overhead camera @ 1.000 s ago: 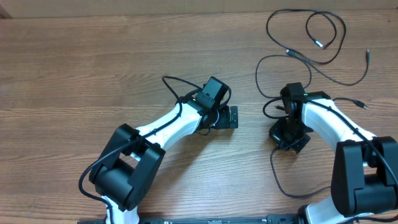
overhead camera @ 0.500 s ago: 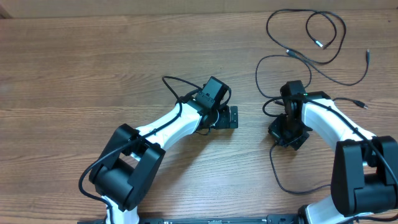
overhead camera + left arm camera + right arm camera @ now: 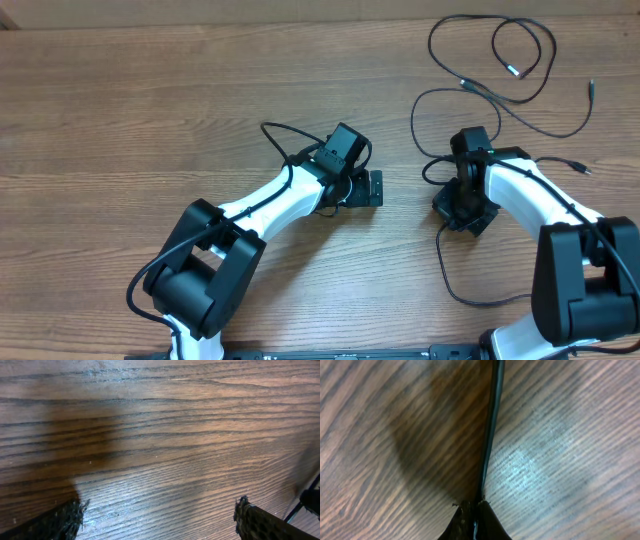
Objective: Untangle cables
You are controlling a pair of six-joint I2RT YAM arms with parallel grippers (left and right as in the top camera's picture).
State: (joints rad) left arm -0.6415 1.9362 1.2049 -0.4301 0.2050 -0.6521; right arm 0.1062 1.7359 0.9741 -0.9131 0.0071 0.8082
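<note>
Several thin black cables (image 3: pixel 520 60) lie looped at the table's far right. One cable (image 3: pixel 445 275) runs from those loops under my right gripper (image 3: pixel 463 208) and curls toward the front edge. In the right wrist view the gripper (image 3: pixel 473 505) is shut on this cable (image 3: pixel 491 430), which stretches straight away from the fingertips over the wood. My left gripper (image 3: pixel 372 188) sits mid-table, apart from the cables. In the left wrist view it (image 3: pixel 159 510) is open, with only bare wood between the fingertips (image 3: pixel 247 512).
The wooden table (image 3: pixel 150 110) stretches wide to the left and back. A small plug (image 3: pixel 516 71) lies inside the far loops, and another plug end (image 3: pixel 591 89) lies near the right edge. Thicker black wires run along both white arms.
My right gripper has moved slightly toward the far side with the cable in it, and the cable's front loop has shifted a little. The left arm has not moved.
</note>
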